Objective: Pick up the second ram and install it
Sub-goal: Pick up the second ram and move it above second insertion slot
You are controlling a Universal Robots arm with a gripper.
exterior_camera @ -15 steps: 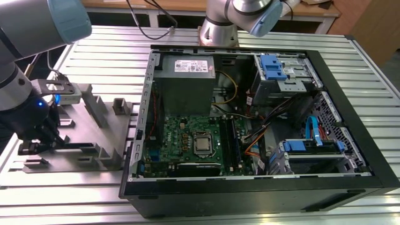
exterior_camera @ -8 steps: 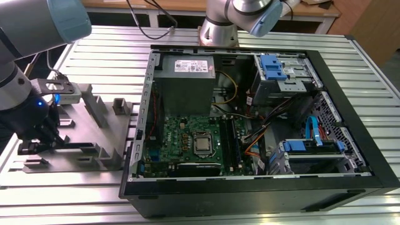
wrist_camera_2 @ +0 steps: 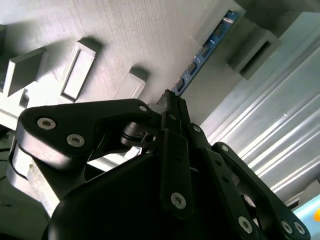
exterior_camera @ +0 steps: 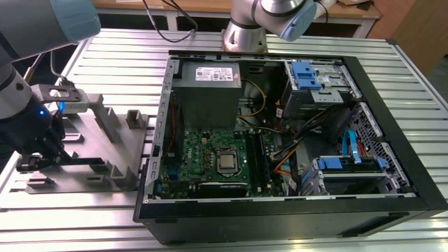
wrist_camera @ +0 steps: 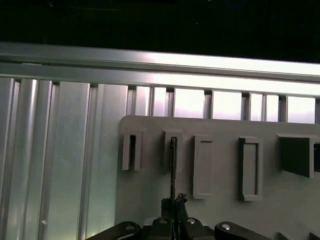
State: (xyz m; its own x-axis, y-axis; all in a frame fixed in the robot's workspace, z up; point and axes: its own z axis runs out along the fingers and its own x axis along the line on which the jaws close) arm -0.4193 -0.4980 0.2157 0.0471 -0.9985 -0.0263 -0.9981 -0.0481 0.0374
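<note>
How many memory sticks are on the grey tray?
1: the second ram stands on edge in the grey tray, pinched by the gripper. Others may be hidden.

Even overhead light fills the exterior view, though the computer case (exterior_camera: 392, 173) interior stays dim. In the first wrist view, glare whitens the aluminium table (wrist_camera: 200, 75) below a black far band. In the second wrist view, the gripper (wrist_camera_2: 170, 101) is a dark silhouette and the second ram (wrist_camera_2: 206, 50) lies shaded.
</note>
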